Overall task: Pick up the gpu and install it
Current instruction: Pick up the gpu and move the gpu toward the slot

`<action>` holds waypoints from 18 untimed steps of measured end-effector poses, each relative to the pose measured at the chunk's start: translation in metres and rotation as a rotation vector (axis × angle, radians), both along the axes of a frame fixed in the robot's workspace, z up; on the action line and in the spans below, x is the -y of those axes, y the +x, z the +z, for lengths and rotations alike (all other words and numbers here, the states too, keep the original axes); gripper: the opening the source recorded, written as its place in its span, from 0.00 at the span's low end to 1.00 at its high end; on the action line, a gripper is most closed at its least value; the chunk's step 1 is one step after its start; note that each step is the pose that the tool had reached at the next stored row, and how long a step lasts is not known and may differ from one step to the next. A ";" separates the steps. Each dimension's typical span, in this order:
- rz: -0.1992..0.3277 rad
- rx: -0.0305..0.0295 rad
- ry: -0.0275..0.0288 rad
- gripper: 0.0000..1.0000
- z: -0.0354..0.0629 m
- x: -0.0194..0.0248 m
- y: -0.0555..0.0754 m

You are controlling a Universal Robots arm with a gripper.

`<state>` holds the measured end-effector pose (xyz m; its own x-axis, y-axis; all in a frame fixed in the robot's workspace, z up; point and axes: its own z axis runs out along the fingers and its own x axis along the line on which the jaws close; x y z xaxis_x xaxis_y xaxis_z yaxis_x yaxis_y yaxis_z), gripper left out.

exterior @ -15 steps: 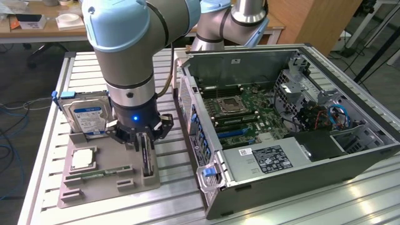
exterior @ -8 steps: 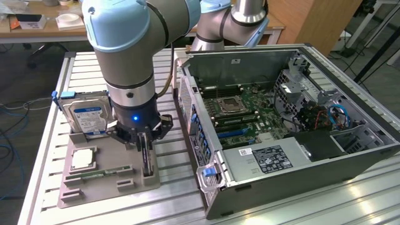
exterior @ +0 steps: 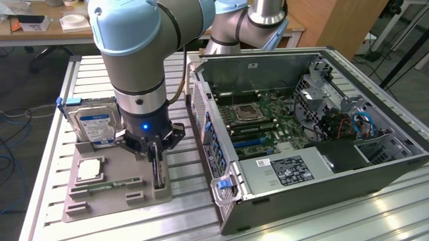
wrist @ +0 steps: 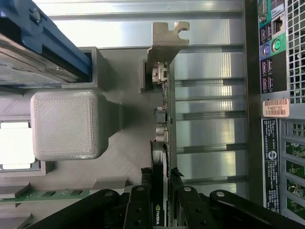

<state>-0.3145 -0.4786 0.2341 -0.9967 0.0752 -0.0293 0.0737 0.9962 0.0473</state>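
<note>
At the exterior view's left, a silver hard drive [exterior: 94, 125] with a blue-white label is seen standing upright at the back of a gray fixture tray [exterior: 100, 207], which is set on a slatted aluminium table [exterior: 50, 150]. In front of the drive a processor chip [exterior: 89, 169] is laid flat in its recess, and a narrow green memory stick [exterior: 107, 186] is seated just beside it. Further right, the gpu [exterior: 158, 174] is held on edge in the slot along the tray's right side. The gripper [exterior: 155, 153] is lowered straight onto the card's upper edge. In the wrist view, the dark fingers [wrist: 143, 207] are shown drawn in narrow, one on each face of the card near the end away from its metal bracket [wrist: 167, 36]. The pads are pressed against the card. At the exterior view's right, an open computer case [exterior: 302, 173] is laid on its side just beside the tray, with the motherboard [exterior: 261, 118] exposed
</note>
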 end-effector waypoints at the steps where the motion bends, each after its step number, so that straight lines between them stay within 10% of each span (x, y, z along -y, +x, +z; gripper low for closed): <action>1: 0.000 -0.0001 0.0000 0.26 0.0000 0.0000 0.000; 18: 0.000 0.0001 0.0000 0.26 0.0008 0.0000 0.000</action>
<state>-0.3146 -0.4786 0.2349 -0.9967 0.0752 -0.0294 0.0738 0.9962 0.0473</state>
